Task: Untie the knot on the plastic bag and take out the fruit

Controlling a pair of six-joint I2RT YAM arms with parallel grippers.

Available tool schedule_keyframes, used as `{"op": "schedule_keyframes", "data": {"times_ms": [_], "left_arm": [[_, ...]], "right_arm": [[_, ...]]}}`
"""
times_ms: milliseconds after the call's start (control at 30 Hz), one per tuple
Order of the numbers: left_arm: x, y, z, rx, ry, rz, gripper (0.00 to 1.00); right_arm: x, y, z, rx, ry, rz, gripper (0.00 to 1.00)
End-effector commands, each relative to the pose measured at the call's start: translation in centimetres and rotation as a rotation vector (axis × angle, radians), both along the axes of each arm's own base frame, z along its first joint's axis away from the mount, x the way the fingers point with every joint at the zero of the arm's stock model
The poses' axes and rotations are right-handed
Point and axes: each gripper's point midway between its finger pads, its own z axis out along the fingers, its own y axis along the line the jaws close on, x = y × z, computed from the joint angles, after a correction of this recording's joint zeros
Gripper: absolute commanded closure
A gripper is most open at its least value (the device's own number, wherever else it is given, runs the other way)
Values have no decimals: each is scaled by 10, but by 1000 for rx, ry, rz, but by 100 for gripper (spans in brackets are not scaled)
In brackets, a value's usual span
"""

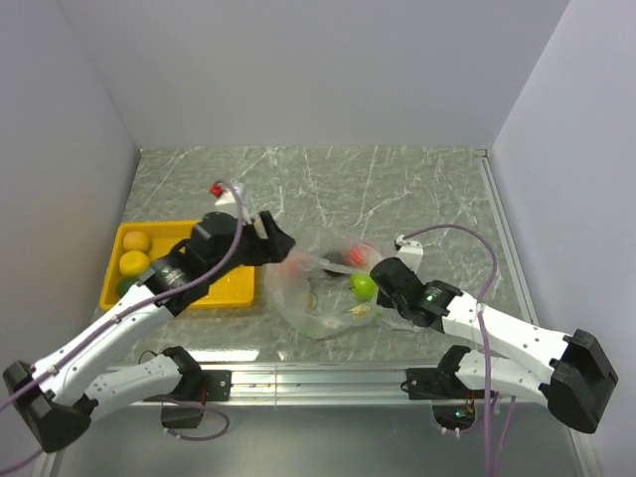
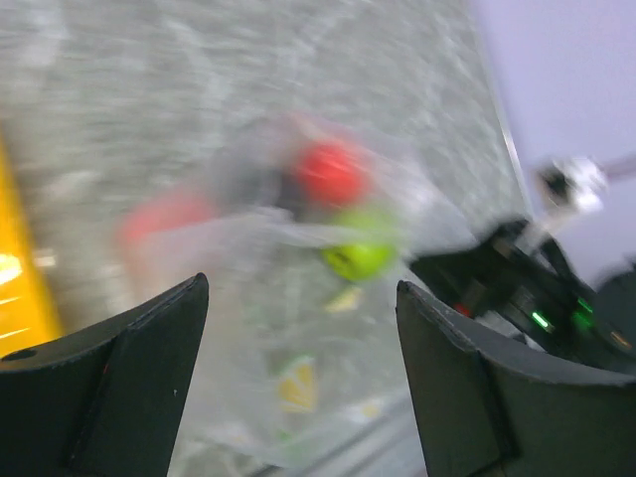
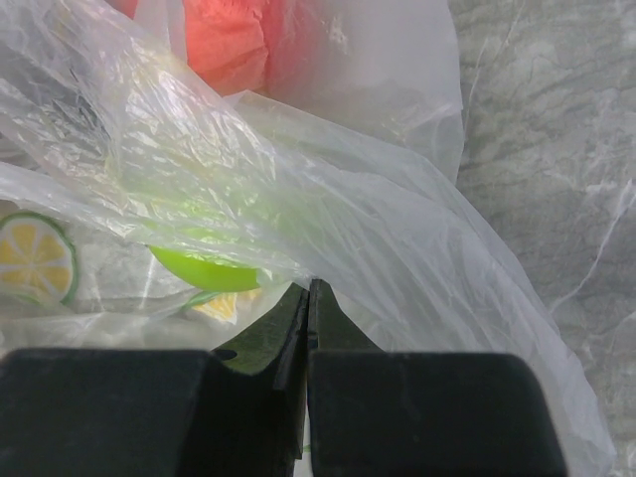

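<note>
The transparent plastic bag [image 1: 316,303] lies crumpled in the middle of the table. A light green fruit [image 1: 364,286] and red fruits [image 1: 294,266] show through it. My right gripper [image 1: 376,270] is at the bag's right side. In the right wrist view it [image 3: 309,288] is shut on a fold of the bag film [image 3: 397,229], just beside the green fruit [image 3: 204,270], with a red fruit [image 3: 234,45] beyond. My left gripper [image 1: 283,240] hovers open over the bag's left top. Its blurred view [image 2: 303,298] shows the red fruit [image 2: 333,171] and green fruit [image 2: 360,256]. I cannot make out the knot.
A yellow tray [image 1: 221,294] stands left of the bag, holding two yellow fruits [image 1: 136,251] and a dark green one [image 1: 124,286]. Walls close in the table on three sides.
</note>
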Motion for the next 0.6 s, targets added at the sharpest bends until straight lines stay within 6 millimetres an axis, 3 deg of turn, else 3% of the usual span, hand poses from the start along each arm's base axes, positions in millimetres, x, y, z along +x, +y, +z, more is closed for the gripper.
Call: {"op": "schedule_keyframes", "data": {"times_ms": [0,33,100,133,233,267,300,400,567], "left_arm": [[-6,-53,24,-46,-51,-85,19],[-17,-74,24,-41,-57,-129,19],[-22,-103,29,-77,-63,-166,22],[-28,-125,17,-82,-30,-201,23],[-33,-166,-11,-76,16,-251,25],[-28,-171,-16,-78,38,-217,26],[-24,-178,-40,-36,79,-205,26],[-16,-190,-69,-1,118,-180,26],[-3,-207,-101,21,133,-159,15]], "right_arm": [[11,-8,14,13,-80,-46,100],[11,-7,16,21,-85,-47,100],[10,-8,17,25,-86,-50,100],[10,-8,17,30,-87,-55,100],[10,-10,19,40,-87,-66,100],[10,-11,19,37,-85,-69,100],[10,-10,20,41,-87,-69,100],[9,-9,24,55,-91,-62,100],[7,-3,22,86,-75,-43,100]]}}
